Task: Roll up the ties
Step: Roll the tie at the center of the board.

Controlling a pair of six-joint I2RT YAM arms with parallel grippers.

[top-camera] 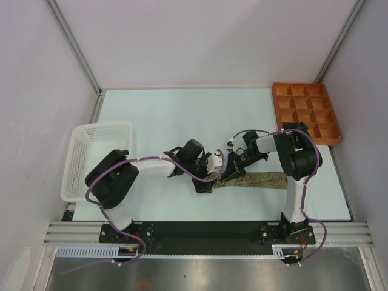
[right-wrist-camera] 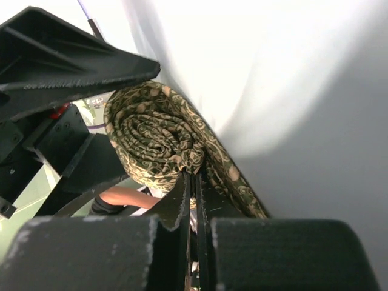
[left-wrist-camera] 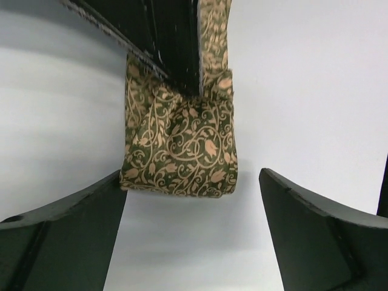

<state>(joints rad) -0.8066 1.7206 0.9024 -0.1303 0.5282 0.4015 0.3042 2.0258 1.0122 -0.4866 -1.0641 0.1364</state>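
The olive-tan patterned tie (top-camera: 262,180) lies on the table, its left end wound into a roll (right-wrist-camera: 154,138). My right gripper (right-wrist-camera: 194,179) is shut on the roll's near side, pinching its layers; it also shows in the top view (top-camera: 234,165). My left gripper (left-wrist-camera: 191,179) is open, with the roll (left-wrist-camera: 179,145) just ahead of and between its fingers (left-wrist-camera: 66,230), apart from them. In the top view the left gripper (top-camera: 205,182) sits at the roll's left end. The unrolled tail runs right along the table. The black tie is out of view.
A white mesh basket (top-camera: 91,157) stands at the left over the table's edge. An orange compartment tray (top-camera: 306,112) stands at the back right. The two arms meet close together at the table's middle front.
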